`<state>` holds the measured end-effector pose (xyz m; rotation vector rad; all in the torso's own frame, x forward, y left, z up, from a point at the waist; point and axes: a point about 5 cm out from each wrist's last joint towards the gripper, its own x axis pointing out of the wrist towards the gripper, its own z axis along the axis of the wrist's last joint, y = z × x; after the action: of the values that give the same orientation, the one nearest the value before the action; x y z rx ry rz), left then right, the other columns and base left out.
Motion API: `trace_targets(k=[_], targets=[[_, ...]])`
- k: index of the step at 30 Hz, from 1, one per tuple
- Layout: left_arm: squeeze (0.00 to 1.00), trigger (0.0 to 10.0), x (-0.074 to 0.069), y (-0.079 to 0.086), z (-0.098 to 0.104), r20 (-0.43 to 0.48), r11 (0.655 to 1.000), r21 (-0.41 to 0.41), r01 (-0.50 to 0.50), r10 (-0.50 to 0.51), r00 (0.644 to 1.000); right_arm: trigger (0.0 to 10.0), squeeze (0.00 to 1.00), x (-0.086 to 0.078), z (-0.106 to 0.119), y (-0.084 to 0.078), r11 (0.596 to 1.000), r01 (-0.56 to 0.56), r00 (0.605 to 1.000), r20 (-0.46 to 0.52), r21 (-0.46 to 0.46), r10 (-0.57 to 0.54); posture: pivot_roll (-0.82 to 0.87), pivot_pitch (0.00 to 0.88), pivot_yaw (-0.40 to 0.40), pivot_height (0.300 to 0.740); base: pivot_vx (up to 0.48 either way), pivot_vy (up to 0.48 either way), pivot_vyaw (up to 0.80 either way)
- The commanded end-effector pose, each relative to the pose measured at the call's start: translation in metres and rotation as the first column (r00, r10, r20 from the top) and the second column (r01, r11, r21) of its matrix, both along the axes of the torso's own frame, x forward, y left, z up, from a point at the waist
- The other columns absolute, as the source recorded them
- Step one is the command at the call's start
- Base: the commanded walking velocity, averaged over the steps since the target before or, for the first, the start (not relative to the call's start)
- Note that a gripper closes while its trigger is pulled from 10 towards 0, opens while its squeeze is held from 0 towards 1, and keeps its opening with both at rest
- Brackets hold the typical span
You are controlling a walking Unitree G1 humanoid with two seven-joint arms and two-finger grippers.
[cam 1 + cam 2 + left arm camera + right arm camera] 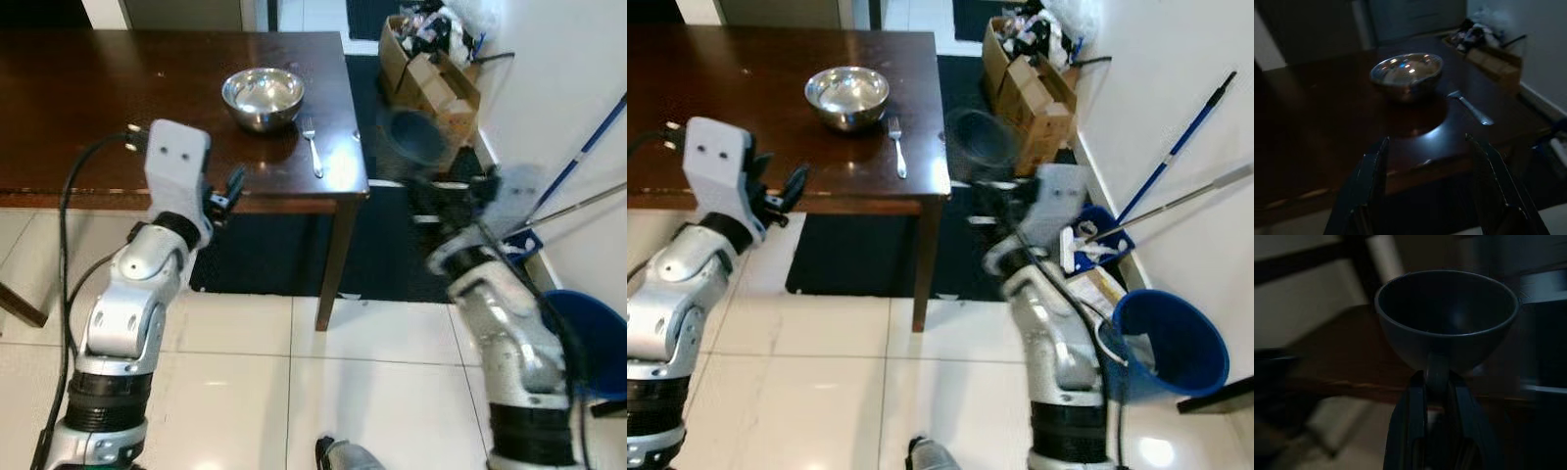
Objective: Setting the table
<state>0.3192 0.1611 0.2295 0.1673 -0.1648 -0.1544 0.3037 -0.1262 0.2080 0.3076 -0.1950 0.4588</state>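
We see a dark brown wooden table [118,108] with a glossy sheen, and on it a shiny silver metal bowl [263,97] and a silver fork [313,147]. Between our black right gripper [1437,382] fingers sits the handle of a dark grey cup [1447,318], blurred in the head views. Our left gripper [1427,169] fingers are black too, against that brown tabletop. Both arms are silver with white wrist housings. The floor [294,392] is pale cream tile, a black rug [274,259] under the table. Beyond: tan cardboard box [1029,83], blue bucket [1171,343], blue-handled mop [1176,147].
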Motion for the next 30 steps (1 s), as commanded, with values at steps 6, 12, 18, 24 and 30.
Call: trace_targets(k=[6, 12, 18, 24, 30], targets=[[0.02, 10.0, 0.003, 0.007, -0.003, 0.012, 0.997, 0.004, -0.075, 0.075, 0.997, 10.0, 0.0, -0.003, 0.005, 0.004, 0.998, -0.036, 0.999, 0.014, 0.043, 0.035, -0.07, 0.048, 0.067, 0.74, 0.0, 0.0, 0.0], [0.02, 10.0, 0.006, 0.005, 0.0, 0.037, 0.998, 0.011, -0.065, 0.064, 0.997, 10.0, 0.0, 0.004, 0.008, -0.008, 0.997, 0.074, 0.997, 0.029, -0.005, -0.074, -0.07, 0.045, 0.07, 0.74, 0.397, 0.0, 0.0], [0.02, 10.0, 0.01, -0.002, 0.003, 0.046, 1.0, 0.009, -0.02, 0.02, 0.999, 10.0, 0.0, 0.01, 0.013, -0.025, 0.968, 0.246, 0.968, 0.072, -0.056, -0.242, -0.08, 0.043, 0.079, 0.74, 0.48, 0.0, 0.0], [0.02, 10.0, 0.012, -0.005, 0.005, 0.053, 1.0, 0.009, -0.005, 0.004, 0.999, 10.0, 0.0, 0.01, 0.014, -0.032, 0.958, 0.285, 0.957, 0.072, -0.041, -0.282, -0.09, 0.043, 0.085, 0.74, 0.48, 0.0, -0.8], [0.03, 10.0, 0.013, -0.006, 0.005, 0.054, 1.0, 0.01, 0.001, -0.001, 0.999, 10.0, 0.0, 0.01, 0.011, -0.033, 0.953, 0.297, 0.954, 0.069, -0.057, -0.293, -0.09, 0.045, 0.087, 0.74, 0.48, 0.0, -0.76]])
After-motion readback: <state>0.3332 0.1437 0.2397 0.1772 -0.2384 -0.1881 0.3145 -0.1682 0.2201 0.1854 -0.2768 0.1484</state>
